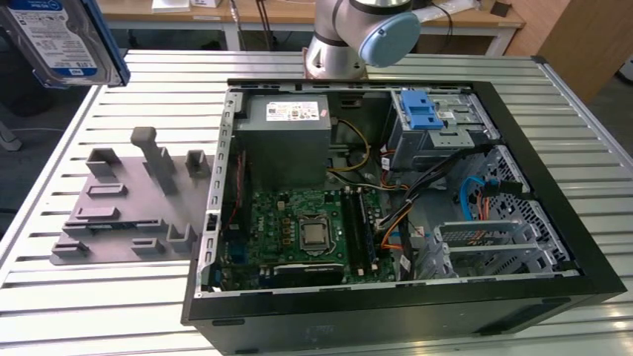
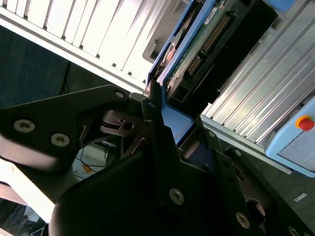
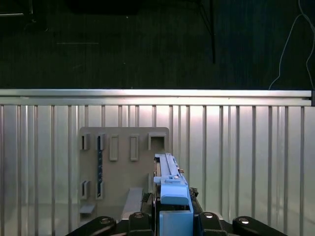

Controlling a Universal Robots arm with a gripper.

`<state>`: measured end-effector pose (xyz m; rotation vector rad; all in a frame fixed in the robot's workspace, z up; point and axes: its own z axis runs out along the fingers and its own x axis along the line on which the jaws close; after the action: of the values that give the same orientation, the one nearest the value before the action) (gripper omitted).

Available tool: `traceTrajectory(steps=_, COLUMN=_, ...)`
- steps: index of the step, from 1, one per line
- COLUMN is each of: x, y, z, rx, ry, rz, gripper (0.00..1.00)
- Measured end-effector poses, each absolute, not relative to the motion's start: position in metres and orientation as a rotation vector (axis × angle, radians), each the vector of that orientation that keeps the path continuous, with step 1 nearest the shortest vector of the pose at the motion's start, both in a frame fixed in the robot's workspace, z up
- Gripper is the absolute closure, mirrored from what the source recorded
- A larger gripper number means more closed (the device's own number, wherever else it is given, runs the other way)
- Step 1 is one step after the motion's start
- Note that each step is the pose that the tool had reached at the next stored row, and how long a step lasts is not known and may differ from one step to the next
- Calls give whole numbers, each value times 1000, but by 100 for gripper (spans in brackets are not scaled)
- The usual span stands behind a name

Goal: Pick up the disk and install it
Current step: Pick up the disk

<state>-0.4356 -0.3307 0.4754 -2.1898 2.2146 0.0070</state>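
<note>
The disk (image 1: 58,37) hangs high above the table at the exterior view's far left, its white-and-blue label facing the camera inside blue rails. In the first wrist view the disk (image 3: 170,184) is edge-on, with my gripper (image 3: 172,219) shut on it from both sides, above the slatted table. In the second wrist view black fingers (image 2: 157,123) clamp the disk (image 2: 197,46), whose blue rail and green circuit board show.
An open computer case (image 1: 554,293) lies on the slatted table (image 1: 89,311). Inside are a grey box (image 1: 287,141) with a white sticker and a silver cage with a blue latch (image 1: 423,115). A grey fixture plate (image 1: 129,211) lies beside the case, directly under the disk in the first wrist view (image 3: 123,162).
</note>
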Motion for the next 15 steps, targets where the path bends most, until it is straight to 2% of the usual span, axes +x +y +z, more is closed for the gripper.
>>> traceTrajectory(steps=15, x=-435, y=-353, z=476, rx=-2190, ry=2214, rz=8, gripper=64)
